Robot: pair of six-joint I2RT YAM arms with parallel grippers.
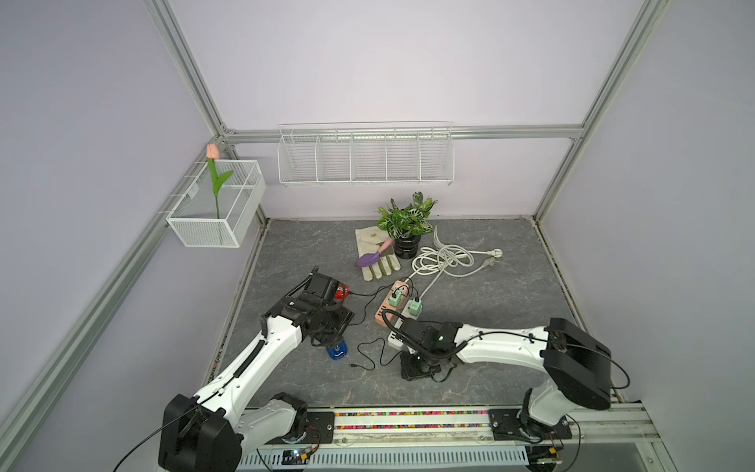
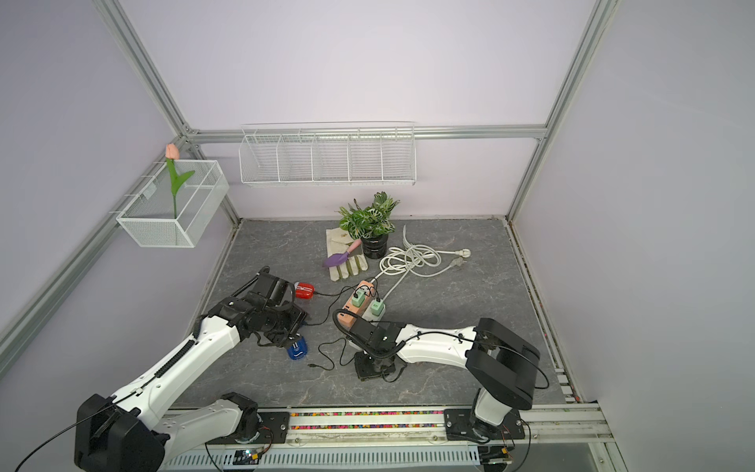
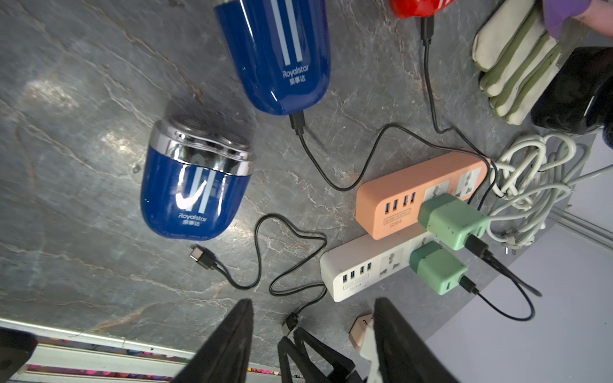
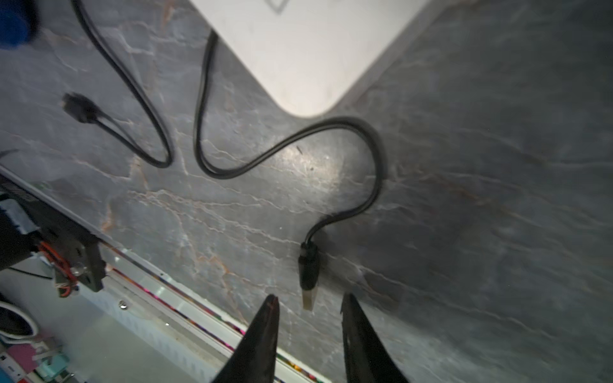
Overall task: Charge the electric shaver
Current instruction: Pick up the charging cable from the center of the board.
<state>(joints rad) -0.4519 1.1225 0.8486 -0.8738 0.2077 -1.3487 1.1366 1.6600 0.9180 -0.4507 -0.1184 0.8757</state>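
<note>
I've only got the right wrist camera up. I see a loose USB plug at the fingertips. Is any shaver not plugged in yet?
Observer: Yes, the blue shaver with bare heads has nothing plugged in.
Operator: And the other shavers?
Observer: The second blue shaver and the red shaver are each plugged in.
Operator: Any free USB port?
Observer: The white power strip shows four USB ports on its end, all looking empty.

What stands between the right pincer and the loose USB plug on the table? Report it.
Nothing visible. In the right wrist view the USB plug lies on bare table directly ahead of the right pincer, whose jaws stand apart. The white power strip sits beyond the plug, not in the path.
</note>
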